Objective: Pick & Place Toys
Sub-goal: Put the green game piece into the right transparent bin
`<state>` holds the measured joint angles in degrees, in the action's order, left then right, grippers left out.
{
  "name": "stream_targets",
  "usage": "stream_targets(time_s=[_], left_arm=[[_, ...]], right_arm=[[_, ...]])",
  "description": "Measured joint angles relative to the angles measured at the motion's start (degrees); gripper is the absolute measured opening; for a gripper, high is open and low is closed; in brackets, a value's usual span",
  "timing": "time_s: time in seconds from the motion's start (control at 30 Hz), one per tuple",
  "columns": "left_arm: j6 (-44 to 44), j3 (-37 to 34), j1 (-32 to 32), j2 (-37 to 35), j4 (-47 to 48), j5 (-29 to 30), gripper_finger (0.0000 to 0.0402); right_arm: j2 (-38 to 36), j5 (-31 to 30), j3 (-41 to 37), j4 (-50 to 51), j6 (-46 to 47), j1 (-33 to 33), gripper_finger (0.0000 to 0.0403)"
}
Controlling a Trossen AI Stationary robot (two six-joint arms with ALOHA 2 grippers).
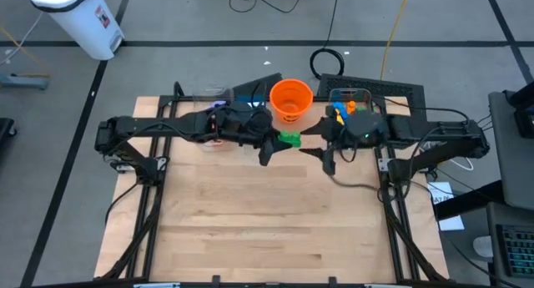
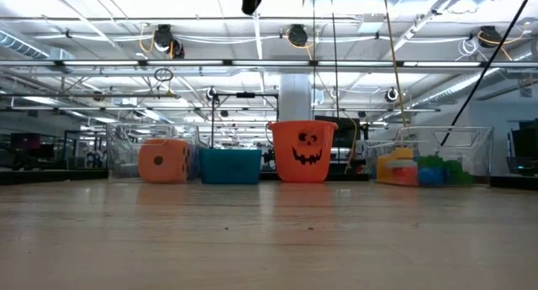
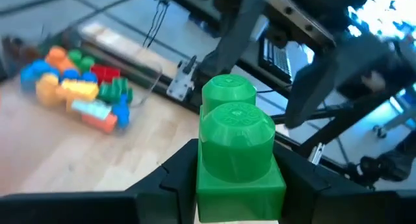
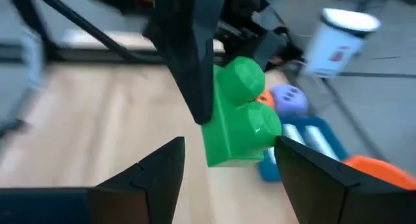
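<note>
High view. The left gripper (image 1: 271, 146) and right gripper (image 1: 321, 152) face each other just above the middle of the frame, over the wooden table (image 1: 250, 229). A green brick (image 1: 289, 138) sits at the left gripper's tip, just below the orange bucket (image 1: 291, 99). A clear bin (image 1: 350, 100) of bricks lies to the right of the bucket.

Low view. Along the far table edge, left to right: an orange die (image 2: 164, 160), a teal box (image 2: 229, 166), the bucket with a pumpkin face, and a pile of coloured bricks (image 2: 418, 169) at right. Neither gripper can be told here.

Left wrist view. The green brick fills the lower centre, clamped between the two dark fingers (image 3: 170, 178), studs pointing up. Loose bricks lie in a clear bin at upper left.

Right wrist view. The brick hangs at centre, gripped by the other arm's dark finger at its left side. The right gripper's own fingers (image 4: 151, 172) stand spread at the bottom, apart from the brick on both sides, holding nothing. A purple die (image 4: 288, 99) shows behind the brick.
</note>
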<state>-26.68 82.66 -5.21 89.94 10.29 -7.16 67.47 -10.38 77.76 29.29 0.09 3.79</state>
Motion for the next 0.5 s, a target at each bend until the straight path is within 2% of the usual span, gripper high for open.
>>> stream_targets(time_s=[0.17,0.5], left_arm=[[6.5,2.7,0.3,0.0,0.1,0.8,0.0155],[11.0,3.9,2.0,0.0,0.3,2.7,0.0153]], right_arm=[[-1.4,4.9,0.0,-1.9,5.4,-2.7,0.0227],[-0.9,15.6,-1.9,-13.0,9.2,-7.1,0.0223]])
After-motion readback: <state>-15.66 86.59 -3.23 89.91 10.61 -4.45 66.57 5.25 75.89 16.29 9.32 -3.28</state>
